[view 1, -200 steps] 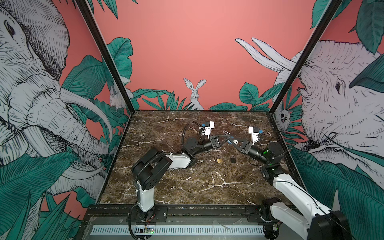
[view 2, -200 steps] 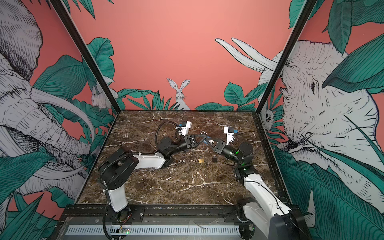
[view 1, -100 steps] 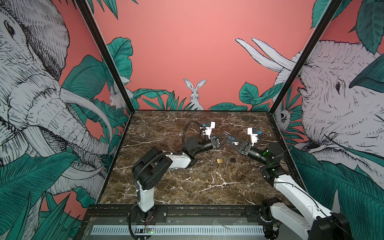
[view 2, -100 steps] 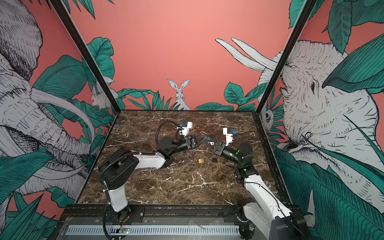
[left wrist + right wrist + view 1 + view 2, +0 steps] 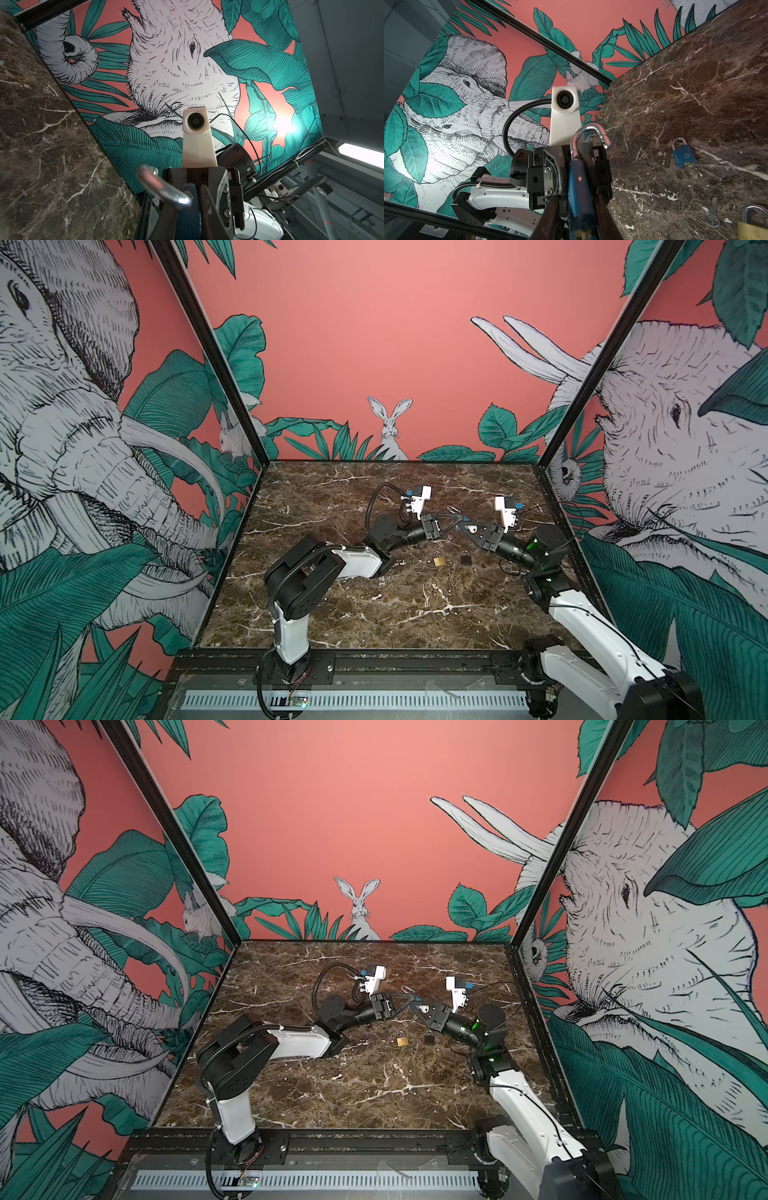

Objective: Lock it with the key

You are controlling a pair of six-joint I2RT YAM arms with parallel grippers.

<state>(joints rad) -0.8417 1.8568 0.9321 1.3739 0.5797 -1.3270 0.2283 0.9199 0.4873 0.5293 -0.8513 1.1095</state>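
Both my tools, left tool [image 5: 449, 523] and right tool [image 5: 464, 526], are closed to a narrow gap on the blue padlock [image 5: 578, 187]. It hangs between them above the surface [image 5: 374, 605] with its shackle [image 5: 588, 133] standing open, and I judge it is pinched from two sides so the body cannot twist. The only key [image 5: 712, 215] I can make out lies flat on the surface, just beside a brass padlock [image 5: 753, 226] and near a small closed padlock [image 5: 684, 154]. My arms reach low and inward, wrists facing each other.
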